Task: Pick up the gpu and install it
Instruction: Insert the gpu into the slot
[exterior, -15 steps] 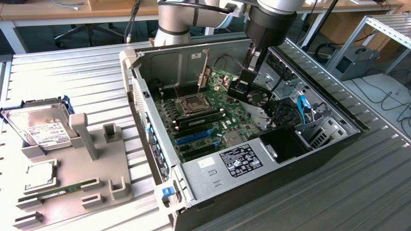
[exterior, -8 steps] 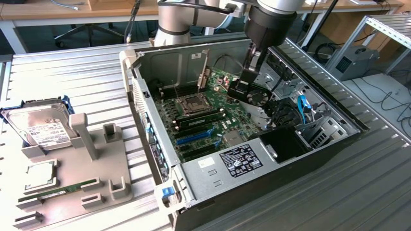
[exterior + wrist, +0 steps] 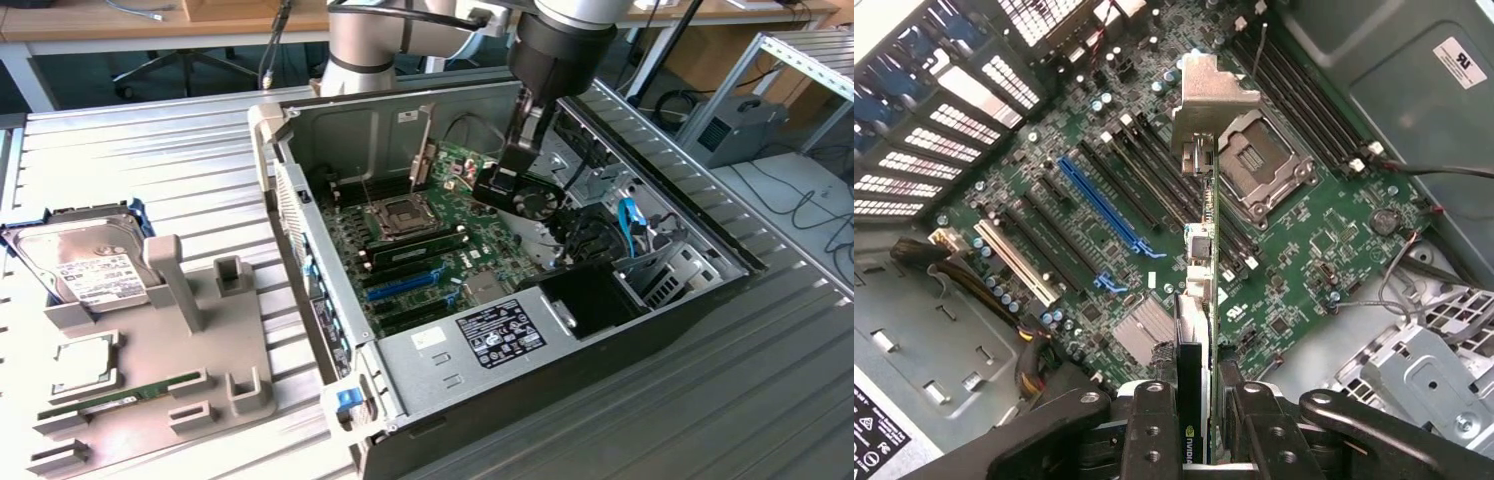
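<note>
1. Our claw [image 3: 497,190] reaches down into the open computer case [image 3: 601,350], at about one o'clock from the middle of the exterior view; its fingers [image 3: 1154,428] are clamped on the gpu [image 3: 1200,270], one on each face of the card;
2. We see the gpu edge-on in the wrist view, black, with a silvery bracket at the end away from the fingers; it hangs over the motherboard [image 3: 1324,240], above the black memory slots just beside the CPU socket [image 3: 1259,165];
3. We see the long blue slot [image 3: 1104,205] lying apart from the card;
4. At about eight o'clock in the exterior view we find the grey tray [image 3: 154,350], bearing a hard drive [image 3: 87,270] and a green RAM stick [image 3: 120,397]
</note>
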Tool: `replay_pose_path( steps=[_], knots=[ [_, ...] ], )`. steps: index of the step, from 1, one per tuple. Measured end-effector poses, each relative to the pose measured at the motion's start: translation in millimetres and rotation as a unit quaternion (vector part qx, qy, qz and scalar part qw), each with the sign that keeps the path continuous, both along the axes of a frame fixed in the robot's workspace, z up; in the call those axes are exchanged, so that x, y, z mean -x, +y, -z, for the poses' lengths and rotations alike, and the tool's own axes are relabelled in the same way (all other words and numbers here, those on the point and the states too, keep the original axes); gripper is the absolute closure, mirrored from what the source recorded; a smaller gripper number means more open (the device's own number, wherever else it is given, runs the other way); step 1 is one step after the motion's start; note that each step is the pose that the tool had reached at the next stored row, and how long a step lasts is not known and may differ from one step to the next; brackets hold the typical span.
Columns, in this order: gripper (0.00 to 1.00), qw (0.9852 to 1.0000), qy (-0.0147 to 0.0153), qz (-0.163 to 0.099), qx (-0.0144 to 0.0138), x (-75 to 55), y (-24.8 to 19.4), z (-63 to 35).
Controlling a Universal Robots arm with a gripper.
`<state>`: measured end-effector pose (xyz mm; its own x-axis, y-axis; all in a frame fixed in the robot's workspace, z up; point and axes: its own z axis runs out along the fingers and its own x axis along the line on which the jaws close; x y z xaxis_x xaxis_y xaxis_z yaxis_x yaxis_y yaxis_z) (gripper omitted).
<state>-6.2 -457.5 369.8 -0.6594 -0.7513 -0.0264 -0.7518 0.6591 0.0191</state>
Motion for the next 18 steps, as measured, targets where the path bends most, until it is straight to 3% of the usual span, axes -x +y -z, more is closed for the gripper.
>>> replay_pose_path(
  steps=[18],
  knots=[
    [0.74, 0.9995, 0.0, -0.033, 0.0, 0.0, 0.0, 0.0]
  ],
)
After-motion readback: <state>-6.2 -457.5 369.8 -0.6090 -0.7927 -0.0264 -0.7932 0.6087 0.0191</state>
